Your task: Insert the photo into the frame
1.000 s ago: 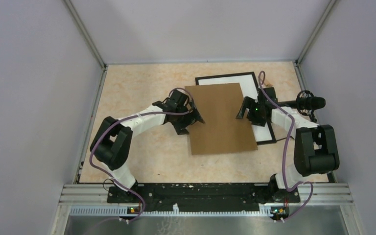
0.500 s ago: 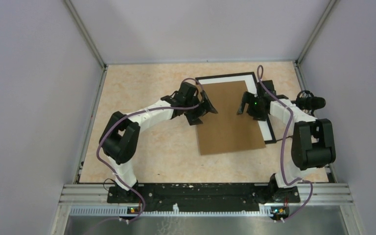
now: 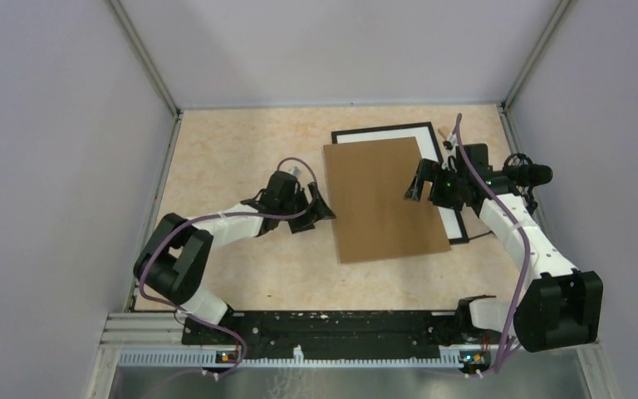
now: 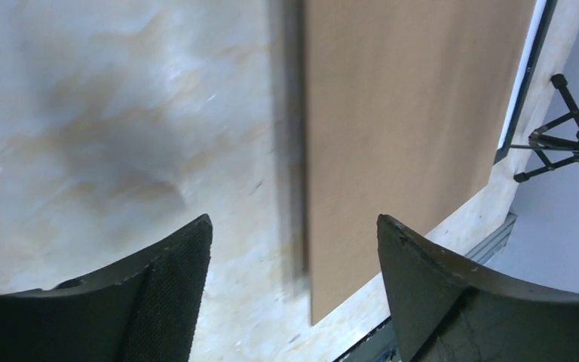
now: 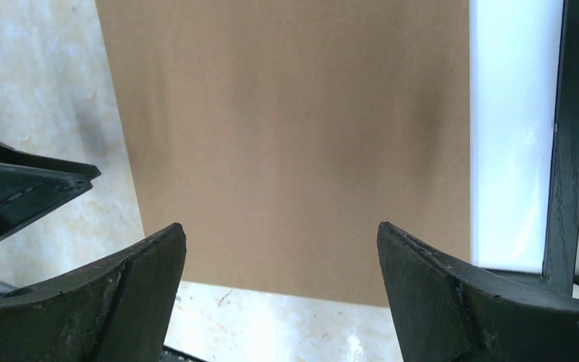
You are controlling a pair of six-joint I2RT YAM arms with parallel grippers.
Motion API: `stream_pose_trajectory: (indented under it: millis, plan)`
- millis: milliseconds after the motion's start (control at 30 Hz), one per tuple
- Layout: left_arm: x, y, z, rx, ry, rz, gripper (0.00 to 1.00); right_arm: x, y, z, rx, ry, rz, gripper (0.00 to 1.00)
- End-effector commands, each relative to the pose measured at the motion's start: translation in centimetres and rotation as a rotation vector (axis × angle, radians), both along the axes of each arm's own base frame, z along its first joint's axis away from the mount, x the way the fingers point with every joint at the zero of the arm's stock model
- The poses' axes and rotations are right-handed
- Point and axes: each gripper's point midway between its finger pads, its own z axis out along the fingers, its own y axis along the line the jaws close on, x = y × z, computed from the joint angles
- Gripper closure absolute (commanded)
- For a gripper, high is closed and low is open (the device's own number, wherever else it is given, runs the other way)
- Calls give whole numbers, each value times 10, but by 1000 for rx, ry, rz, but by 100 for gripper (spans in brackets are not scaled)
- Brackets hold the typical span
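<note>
Pale grey walls with metal corner posts close in a desk (image 3: 241, 150) topped in beige marbled laminate, the two arms reaching out across it from the near edge. The frame (image 3: 382, 127) (image 5: 569, 136) lies flat at the far right of the desk. Only its thin black far edge and right edge show, with a strip of white panel (image 5: 505, 136) inside them. The rest is covered by a plain brown board (image 3: 382, 199) (image 5: 294, 136), which lies on top, turned slightly askew, with its near end jutting past the frame toward the arms. The left claw (image 3: 320, 212) (image 4: 292, 222) sits just beside the board's left edge. Its fingers are spread wide with nothing between them, and in its own wrist view the blurred board edge runs up the gap between the two pads. The right claw (image 3: 415, 189) (image 5: 280, 226) hangs over the right-hand part of the board, near where the white strip begins. It too is wide open and grips nothing. Its fingertips do not touch the board. A small black tripod stand (image 3: 532, 174) (image 4: 565, 136) is at the right rim of the desk, just past the frame.
</note>
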Motion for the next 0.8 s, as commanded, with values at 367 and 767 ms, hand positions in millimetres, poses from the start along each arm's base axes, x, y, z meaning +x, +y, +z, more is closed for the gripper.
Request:
stream_pose_trajectory:
  millis: [367, 767]
  plan:
    - [-21, -23, -2, -409, -103, -159, 49, -26, 8, 76, 62, -153, 57, 5]
    - [-17, -32, -9, -491, -72, -152, 62, -30, 5, 91, 57, -206, 50, 5]
